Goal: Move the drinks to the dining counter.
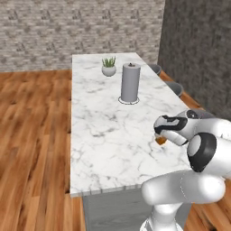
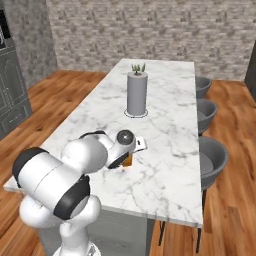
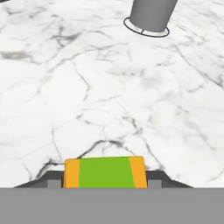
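An orange carton [image 3: 105, 172] with a green top panel sits between my gripper's [image 3: 105, 178] two dark fingers at the bottom of the hand view. The fingers lie close against its sides with no gap showing. In the base views the carton [image 2: 128, 161] [image 1: 160, 140] peeks out as a small orange patch under my hand, low over the near right part of the dining counter [image 1: 103, 135] [image 2: 165, 170]. I cannot tell whether its base touches the marble. The white veined top [image 3: 109, 87] stretches ahead of the hand.
A grey paper-towel roll [image 1: 130, 82] [image 2: 136, 94] [image 3: 151, 15] stands on its ring holder mid-counter, ahead of the hand. A small potted plant [image 1: 108, 66] [image 2: 138, 67] sits behind it. Grey stools [image 2: 212, 155] [image 1: 173, 88] line the counter's right side.
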Robot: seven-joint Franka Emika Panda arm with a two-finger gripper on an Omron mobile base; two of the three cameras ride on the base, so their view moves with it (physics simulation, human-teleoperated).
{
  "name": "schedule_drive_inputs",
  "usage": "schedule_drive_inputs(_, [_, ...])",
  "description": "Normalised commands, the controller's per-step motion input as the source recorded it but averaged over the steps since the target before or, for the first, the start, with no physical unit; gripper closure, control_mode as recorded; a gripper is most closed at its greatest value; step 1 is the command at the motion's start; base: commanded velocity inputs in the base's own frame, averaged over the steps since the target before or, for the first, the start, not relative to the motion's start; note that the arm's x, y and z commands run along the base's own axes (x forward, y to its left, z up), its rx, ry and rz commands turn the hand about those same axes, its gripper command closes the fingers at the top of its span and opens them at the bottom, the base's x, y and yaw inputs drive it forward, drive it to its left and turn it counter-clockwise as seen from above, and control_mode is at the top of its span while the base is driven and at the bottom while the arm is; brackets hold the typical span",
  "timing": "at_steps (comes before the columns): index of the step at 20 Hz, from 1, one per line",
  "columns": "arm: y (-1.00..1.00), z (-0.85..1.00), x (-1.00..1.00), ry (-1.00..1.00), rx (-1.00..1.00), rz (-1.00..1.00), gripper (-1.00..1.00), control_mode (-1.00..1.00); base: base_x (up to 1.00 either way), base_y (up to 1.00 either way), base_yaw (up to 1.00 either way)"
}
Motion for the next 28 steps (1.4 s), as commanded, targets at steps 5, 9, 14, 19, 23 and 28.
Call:
schedule_drive_inputs(5, [0.00, -0.30, 0.47, 0.05, 0.00, 0.00, 1.00, -1.00, 0.00, 0.00, 0.00])
schedule_drive_inputs(9, [0.06, -0.56, 0.35, 0.04, 0.00, 0.00, 1.00, -1.00, 0.00, 0.00, 0.00])
schedule_drive_inputs(14, [0.33, -0.68, 0.27, 0.02, 0.00, 0.00, -1.00, -1.00, 0.00, 0.00, 0.00])
schedule_drive_inputs(19, [0.25, -0.35, -0.05, 0.00, 0.00, 0.00, -1.00, -1.00, 0.00, 0.00, 0.00])
schedule_drive_inputs(23, [-0.07, 0.00, -0.57, -0.04, 0.00, 0.00, -1.00, -1.00, 0.00, 0.00, 0.00])
schedule_drive_inputs(28, [-0.04, 0.00, -0.54, -0.05, 0.00, 0.00, -1.00, -1.00, 0.00, 0.00, 0.00])
